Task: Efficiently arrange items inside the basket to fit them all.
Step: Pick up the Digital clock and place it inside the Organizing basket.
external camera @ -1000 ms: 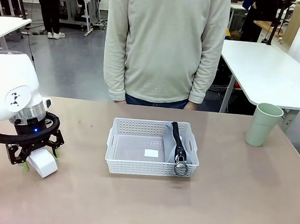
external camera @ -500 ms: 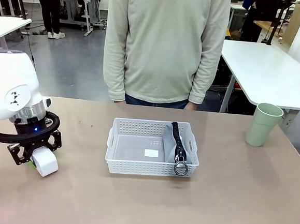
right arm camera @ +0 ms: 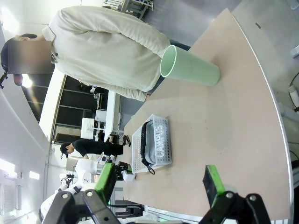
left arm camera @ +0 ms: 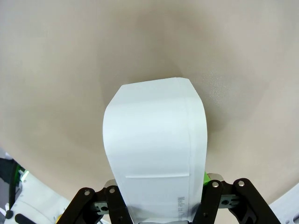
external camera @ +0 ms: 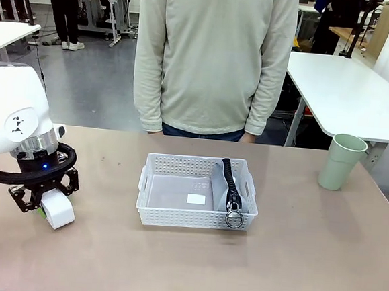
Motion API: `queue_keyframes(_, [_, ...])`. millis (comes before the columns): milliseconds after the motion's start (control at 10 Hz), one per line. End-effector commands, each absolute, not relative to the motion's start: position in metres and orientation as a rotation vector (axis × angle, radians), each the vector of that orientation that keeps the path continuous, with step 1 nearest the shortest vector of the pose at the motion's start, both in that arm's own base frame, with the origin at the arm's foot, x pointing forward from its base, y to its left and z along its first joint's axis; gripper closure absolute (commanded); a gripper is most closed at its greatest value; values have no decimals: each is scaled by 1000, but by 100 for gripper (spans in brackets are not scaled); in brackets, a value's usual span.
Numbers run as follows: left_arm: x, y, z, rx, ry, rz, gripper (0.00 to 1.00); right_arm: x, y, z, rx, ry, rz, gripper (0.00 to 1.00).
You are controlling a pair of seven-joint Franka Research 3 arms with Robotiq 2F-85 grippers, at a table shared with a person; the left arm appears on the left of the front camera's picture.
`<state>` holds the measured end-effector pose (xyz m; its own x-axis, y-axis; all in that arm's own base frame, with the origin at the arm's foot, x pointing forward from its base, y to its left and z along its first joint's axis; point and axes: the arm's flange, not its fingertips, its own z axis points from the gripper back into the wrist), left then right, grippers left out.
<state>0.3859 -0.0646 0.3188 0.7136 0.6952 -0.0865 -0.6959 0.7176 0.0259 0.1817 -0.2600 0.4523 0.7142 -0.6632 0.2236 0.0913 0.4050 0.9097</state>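
Rolls the white rounded plastic block (external camera: 58, 210) more upright than a second ago, pinched in the left gripper (external camera: 54, 203) low at the beige tabletop's (external camera: 293, 261) far left. Could slip on those smooth curved sides mid-carry, or clip the shallow white perforated plastic basket (external camera: 175, 218) at centre, grey zip pouch (external camera: 228, 185) lying along its right end. Could crowd out the upright pale green plastic cup (external camera: 341, 162) at far right. Right gripper (right arm camera: 159, 179) spread, empty.

Since a second ago the black, green-padded left gripper (external camera: 47, 205) has drawn its jaws in tight against the white rounded block (external camera: 59, 212), which has turned slightly and now looks narrower between them
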Motion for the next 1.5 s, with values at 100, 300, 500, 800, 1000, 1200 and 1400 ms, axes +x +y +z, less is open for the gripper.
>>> queue_keyframes(100, [377, -52, 372, -23, 58, 655, 100, 183, -261, 454, 1061, -654, -496, 0])
queue_keyframes(300, [357, -49, 458, -103, 39, 349, 100, 183, -261, 454, 1061, -654, -496, 0])
queue_keyframes(500, [346, -46, 508, -218, 54, 184, 100, 183, -261, 454, 1061, -654, -496, 0])
queue_keyframes(800, [336, -53, 525, -213, -33, 138, 100, 183, -261, 454, 1061, -654, -496, 0])
queue_keyframes(1000, [336, -53, 525, -213, -33, 138, 100, 183, -261, 454, 1061, -654, -496, 0])
queue_keyframes(1200, [336, -53, 525, -213, -33, 138, 100, 183, -261, 454, 1061, -654, -496, 0])
queue_keyframes(1400, [344, -62, 534, -183, -57, 90, 48, 183, -261, 454, 1061, -654, -496, 0])
